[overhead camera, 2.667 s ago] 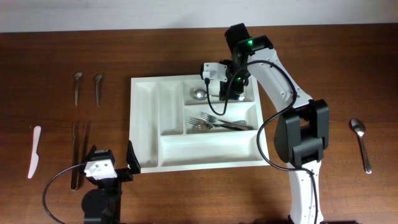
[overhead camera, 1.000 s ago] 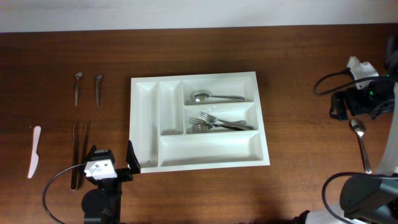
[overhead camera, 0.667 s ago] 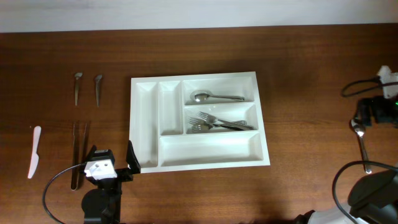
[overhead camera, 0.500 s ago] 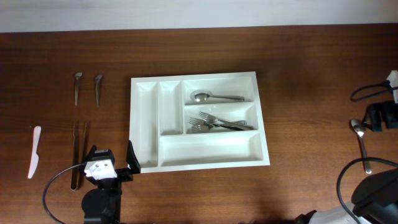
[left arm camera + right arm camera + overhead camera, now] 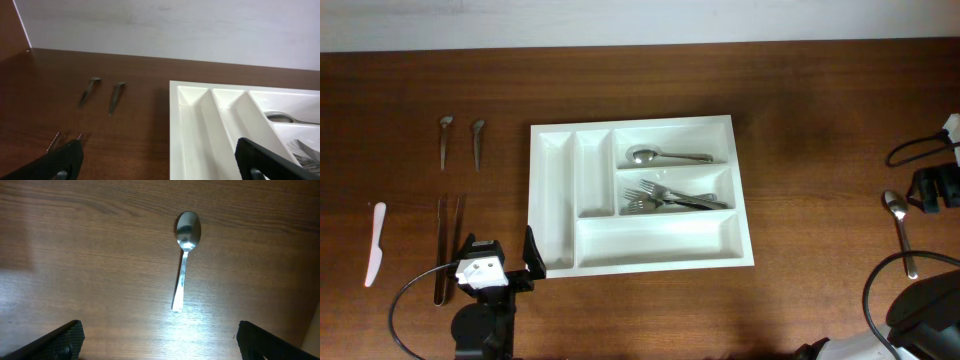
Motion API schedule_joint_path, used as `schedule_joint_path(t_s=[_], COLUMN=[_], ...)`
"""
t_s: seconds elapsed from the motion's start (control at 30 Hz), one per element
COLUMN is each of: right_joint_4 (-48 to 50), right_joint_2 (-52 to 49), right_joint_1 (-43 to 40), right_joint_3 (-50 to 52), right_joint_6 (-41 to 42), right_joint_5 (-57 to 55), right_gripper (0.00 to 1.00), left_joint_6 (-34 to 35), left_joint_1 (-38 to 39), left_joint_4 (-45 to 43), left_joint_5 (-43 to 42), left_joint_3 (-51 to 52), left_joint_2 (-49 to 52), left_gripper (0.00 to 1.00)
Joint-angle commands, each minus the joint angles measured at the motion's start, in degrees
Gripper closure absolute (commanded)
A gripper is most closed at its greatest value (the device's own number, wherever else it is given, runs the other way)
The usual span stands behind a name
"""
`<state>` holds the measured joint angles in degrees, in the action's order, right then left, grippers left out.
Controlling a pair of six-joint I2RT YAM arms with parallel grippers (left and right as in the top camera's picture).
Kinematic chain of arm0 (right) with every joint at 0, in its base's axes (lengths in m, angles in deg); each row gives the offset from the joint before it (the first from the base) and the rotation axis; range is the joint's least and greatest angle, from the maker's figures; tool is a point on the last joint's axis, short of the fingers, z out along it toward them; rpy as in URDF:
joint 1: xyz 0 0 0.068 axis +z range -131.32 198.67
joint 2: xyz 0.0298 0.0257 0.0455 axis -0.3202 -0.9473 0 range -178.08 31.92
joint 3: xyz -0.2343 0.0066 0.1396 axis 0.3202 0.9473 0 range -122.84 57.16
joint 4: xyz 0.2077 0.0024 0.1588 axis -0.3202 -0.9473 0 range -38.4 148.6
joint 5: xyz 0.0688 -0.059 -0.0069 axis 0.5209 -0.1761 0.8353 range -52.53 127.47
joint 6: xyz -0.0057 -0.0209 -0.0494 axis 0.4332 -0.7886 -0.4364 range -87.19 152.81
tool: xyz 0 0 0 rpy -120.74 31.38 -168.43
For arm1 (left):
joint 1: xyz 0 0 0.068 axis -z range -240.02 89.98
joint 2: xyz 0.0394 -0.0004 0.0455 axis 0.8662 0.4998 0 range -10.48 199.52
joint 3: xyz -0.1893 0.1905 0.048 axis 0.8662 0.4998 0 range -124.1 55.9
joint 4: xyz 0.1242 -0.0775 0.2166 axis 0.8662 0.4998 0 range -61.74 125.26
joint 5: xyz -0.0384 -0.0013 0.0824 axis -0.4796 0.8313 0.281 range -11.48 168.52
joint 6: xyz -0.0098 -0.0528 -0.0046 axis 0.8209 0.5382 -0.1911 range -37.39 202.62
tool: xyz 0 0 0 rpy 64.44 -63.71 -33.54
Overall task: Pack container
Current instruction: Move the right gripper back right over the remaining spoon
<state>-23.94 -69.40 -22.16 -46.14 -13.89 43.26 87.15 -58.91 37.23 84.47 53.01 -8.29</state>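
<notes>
Jaws spread, right gripper (image 5: 159, 339) is hovering above a spoon (image 5: 183, 262) on the wooden table (image 5: 75, 255); left gripper (image 5: 160, 162), equally spread, is sitting beside the cutlery tray (image 5: 192, 132)

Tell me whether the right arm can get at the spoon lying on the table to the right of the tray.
Probably yes. The right gripper hangs open near the spoon. In the wrist view the spoon lies alone on the bare table, ahead of the spread fingers, with nothing over or beside it.
</notes>
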Motion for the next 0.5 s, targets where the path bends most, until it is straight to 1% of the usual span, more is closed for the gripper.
schedule_joint_path(t_s=[0.0, 0.1, 0.27, 0.4, 0.47], right_joint_4=[0.55, 3.02, 9.44, 12.09, 12.28], right_joint_2=[-0.44, -0.44, -0.44, -0.44, -0.44], right_joint_1=[-0.20, -1.01, -2.34, -2.32, -2.34], right_joint_3=[2.73, 6.84, 14.05, 16.41, 16.90], right_joint_6=[0.70, 1.07, 5.70, 5.66, 5.57], right_joint_5=[-1.70, -1.60, -1.27, 1.70, 1.20], right_gripper=[0.01, 0.01, 0.01, 0.01, 0.01], left_joint_6=[0.15, 0.15, 0.13, 0.15, 0.13], left_joint_1=[0.22, 0.22, 0.22, 0.22, 0.22], left_joint_4=[-0.15, -0.15, -0.15, -0.15, -0.15], left_joint_5=[-0.61, -0.61, -0.61, -0.61, -0.61], left_joint_3=[0.28, 0.28, 0.28, 0.28, 0.28], left_joint_2=[-0.15, -0.15, -0.15, -0.17, -0.15], left_gripper=[0.01, 0.01, 0.01, 0.01, 0.01])
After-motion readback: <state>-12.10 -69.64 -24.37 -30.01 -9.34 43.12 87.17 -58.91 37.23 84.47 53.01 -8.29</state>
